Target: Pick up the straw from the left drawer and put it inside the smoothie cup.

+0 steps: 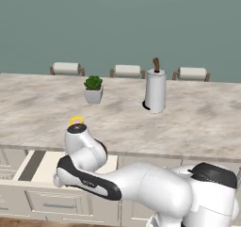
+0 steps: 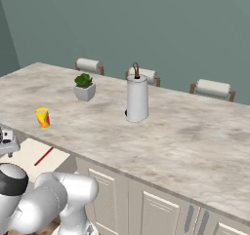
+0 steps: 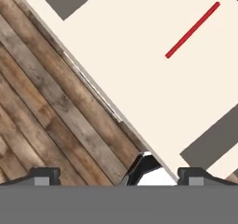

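Note:
The red straw [image 3: 192, 30] lies flat on the pale bottom of the open left drawer [image 3: 139, 56], toward the upper right of the hand view. My gripper [image 3: 118, 176] is open, its tips wide apart with nothing between them. It hangs above the drawer's front wall, well short of the straw. From the right base view, the straw [image 2: 44, 156] rests in the drawer [image 2: 24, 156] below the counter edge, with my hand [image 2: 7, 140] at the far left. The yellow smoothie cup [image 2: 43, 117] stands upright on the counter above the drawer. My arm half hides the cup [image 1: 75, 121].
A white paper towel roll [image 2: 137, 98] and a potted plant [image 2: 84, 88] stand further back on the marble counter [image 2: 185, 131]. Chair backs line its far edge. Wooden floor [image 3: 46, 102] lies below the drawer front. Shut cabinet fronts [image 2: 156, 209] sit to the right.

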